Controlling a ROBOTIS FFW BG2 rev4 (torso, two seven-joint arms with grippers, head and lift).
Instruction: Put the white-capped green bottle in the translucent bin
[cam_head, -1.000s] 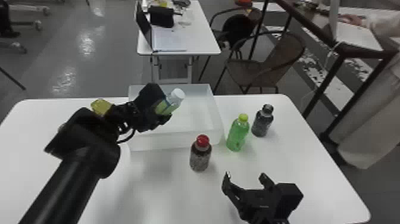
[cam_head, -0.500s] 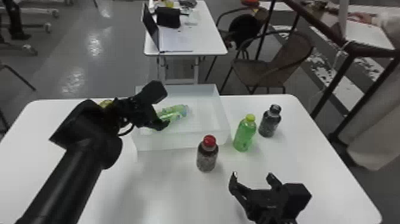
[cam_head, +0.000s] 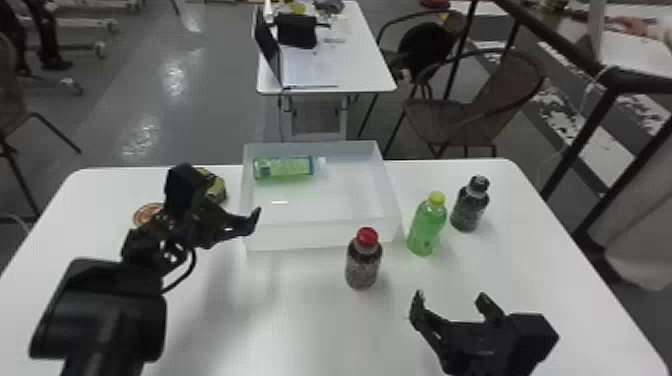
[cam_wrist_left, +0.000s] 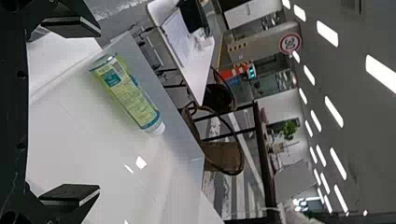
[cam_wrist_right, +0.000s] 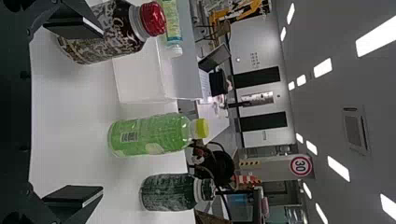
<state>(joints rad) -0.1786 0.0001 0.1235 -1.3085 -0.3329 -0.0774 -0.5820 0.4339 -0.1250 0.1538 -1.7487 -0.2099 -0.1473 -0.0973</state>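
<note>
White-capped green bottle (cam_head: 285, 167) lies on its side in the translucent, rectangular bin (cam_head: 310, 237), near its far left corner and along the far wall, the cap towards the bin's right edge. The bin sits by the far edge of the white tabletop (cam_head: 295, 330). The black left gripper (cam_head: 223, 200) is by the bin's near left corner, empty, its fingers spread wide. The black right gripper (cam_head: 450, 300) is over the near right part of the tabletop — also spread, holding nothing. Near the bin's near right corner stand a dark bottle with a red cap (cam_head: 363, 265) and a clear green bottle with a yellow cap (cam_head: 427, 227). A dark bottle with a black cap (cam_head: 469, 207) stands farther right — nearer the tabletop's far right corner.
</note>
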